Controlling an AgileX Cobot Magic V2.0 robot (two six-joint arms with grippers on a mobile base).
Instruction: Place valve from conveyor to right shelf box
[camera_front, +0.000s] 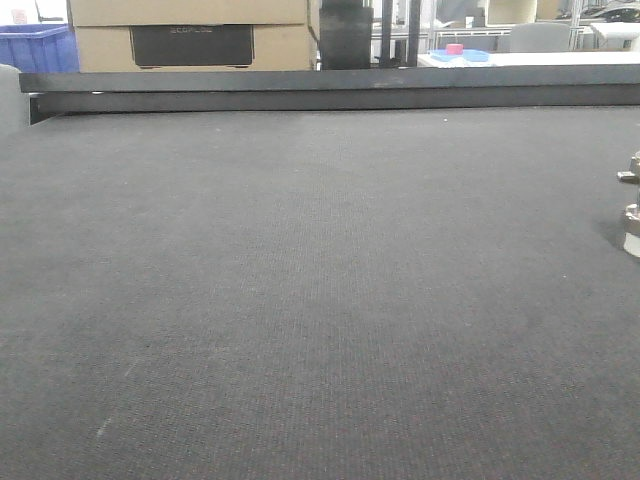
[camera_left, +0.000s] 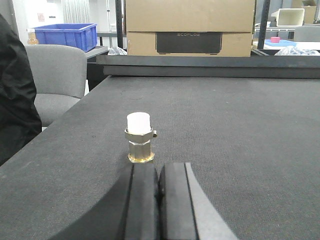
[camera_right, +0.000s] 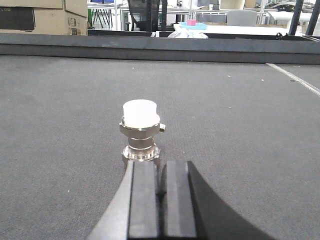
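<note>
The right fingers (camera_right: 143, 200) are pressed together and empty, just in front of the valve (camera_right: 141, 132), which stands upright on the conveyor (camera_right: 240, 150). They seem lined up for a grasp. The left fingers (camera_left: 142, 200), likewise together, point at a brass fitting (camera_left: 139, 140).

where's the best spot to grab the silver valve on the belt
Probably the narrow neck under the hex collar of the valve, approached level from the near side by the right gripper: it stands upright, and the collar would stop slipping.
</note>
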